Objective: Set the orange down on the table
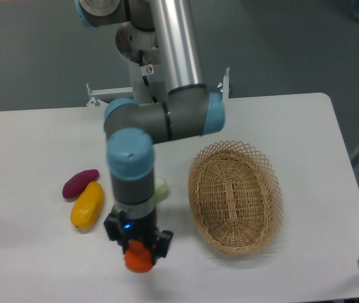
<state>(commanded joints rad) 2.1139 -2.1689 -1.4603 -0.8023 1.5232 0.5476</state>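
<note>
The large white smooth table (34,139) carries an oval woven wicker basket (236,197), an elongated yellow fruit (87,204) and a purple sweet potato (79,182). The black two-finger gripper (137,247) pinches the small round orange-red orange (139,259) near the front edge, left of the basket.

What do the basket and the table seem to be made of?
Basket: probably woven wicker or rattan, tan and matte, with visible weave and an open lattice rim. Table: a smooth white top, perhaps laminate or plastic; it looks uniform and faintly glossy.
</note>
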